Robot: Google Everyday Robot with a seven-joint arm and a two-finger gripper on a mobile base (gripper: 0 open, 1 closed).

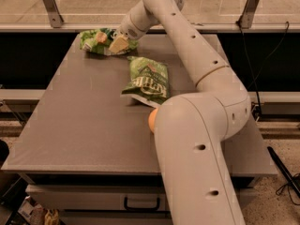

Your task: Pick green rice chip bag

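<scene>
The green rice chip bag, small, light green and glossy, lies at the far left of the grey table near its back edge. My gripper is down on the bag's right end. It is closing, with one tan finger on the bag and the other at its right edge, green foil showing between them. The bag rests on the table. My arm reaches across from the front right and hides part of the table.
A longer, darker green bag with white lettering lies mid-table, just in front of the gripper. An orange round thing shows partly behind my arm. A low rail with metal posts runs along the back edge.
</scene>
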